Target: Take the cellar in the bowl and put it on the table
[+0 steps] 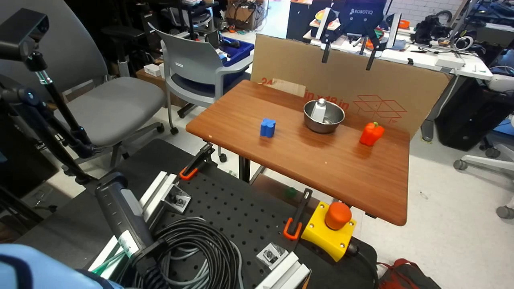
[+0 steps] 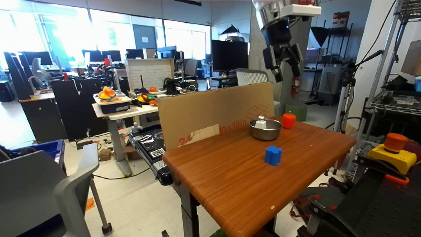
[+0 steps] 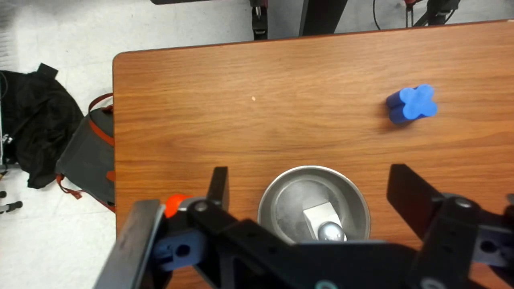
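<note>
White cellar (image 1: 319, 112) inside steel bowl (image 1: 323, 128), gripper (image 1: 347, 65) spread well above

Cellar: sits within the bowl, with rounded silver top uppermost and white, square-sided body below; pokes above the far rim in both exterior views. Cannot tell contact with the inner wall, or whether fully upright.

Gripper: hangs well clear of the table (image 1: 361, 176) and the bowl, spread wide. In the wrist view, shows to both sides of the bowl and covers the lower edge of the rim.

Bowl: stands level on the brown wood of the table, between a blue four-lobed block (image 1: 268, 128) and an orange bell pepper (image 1: 371, 134) with a green stem, apart from both. Block: upright, with lobed end up. Pepper: mostly hidden behind the gripper in the wrist view.

Behind the bowl in both exterior views: a cardboard sheet (image 1: 289, 56) with red print, upright along one long edge of the table. Near the opposite long edge: a black perforated board (image 1: 249, 208) bearing a coil of dark cable (image 1: 221, 241), with a yellow box (image 1: 321, 233) and red-orange button (image 1: 338, 214) at one corner. Near one short end of the table: a grey chair (image 1: 196, 66). Beside the other short end: a grey bag (image 3: 86, 160) with red straps.
</note>
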You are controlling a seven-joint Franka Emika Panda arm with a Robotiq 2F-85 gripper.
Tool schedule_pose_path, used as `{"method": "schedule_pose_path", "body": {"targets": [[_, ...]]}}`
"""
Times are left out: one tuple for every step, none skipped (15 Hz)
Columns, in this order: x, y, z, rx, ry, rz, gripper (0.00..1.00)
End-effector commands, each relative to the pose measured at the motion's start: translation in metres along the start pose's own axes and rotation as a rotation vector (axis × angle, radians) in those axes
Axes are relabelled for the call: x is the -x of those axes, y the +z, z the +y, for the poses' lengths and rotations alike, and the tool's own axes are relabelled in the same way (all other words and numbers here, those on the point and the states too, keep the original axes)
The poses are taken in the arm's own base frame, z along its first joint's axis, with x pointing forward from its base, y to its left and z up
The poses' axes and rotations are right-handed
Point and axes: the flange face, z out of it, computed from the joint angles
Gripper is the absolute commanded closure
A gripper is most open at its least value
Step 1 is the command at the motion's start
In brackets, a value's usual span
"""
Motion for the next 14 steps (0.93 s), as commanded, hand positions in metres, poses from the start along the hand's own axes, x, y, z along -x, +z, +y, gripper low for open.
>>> {"method": "schedule_pose_path", "body": {"targets": [[-0.03, 0.01, -0.014, 0.022, 0.025, -0.007, 0.0], [-0.036, 0.016, -0.017, 0.02, 0.025, -0.011, 0.0], [-0.042, 0.021, -0.019, 0.026, 0.037, -0.009, 0.0], [-0.047, 0.026, -0.02, 0.029, 0.043, -0.015, 0.0], [-0.053, 0.032, -0.021, 0.026, 0.051, -0.022, 0.0], [-0.059, 0.038, -0.022, 0.027, 0.058, -0.033, 0.0], [-0.064, 0.044, -0.024, 0.021, 0.061, -0.038, 0.0], [-0.069, 0.05, -0.025, 0.015, 0.057, -0.05, 0.0], [-0.073, 0.057, -0.027, 0.025, 0.059, -0.056, 0.0], [-0.078, 0.064, -0.029, 0.031, 0.059, -0.062, 0.0], [-0.082, 0.07, -0.03, 0.038, 0.061, -0.065, 0.0], [-0.086, 0.076, -0.032, 0.041, 0.066, -0.068, 0.0], [-0.09, 0.08, -0.033, 0.043, 0.069, -0.071, 0.0], [-0.093, 0.084, -0.035, 0.045, 0.072, -0.075, 0.0]]}}
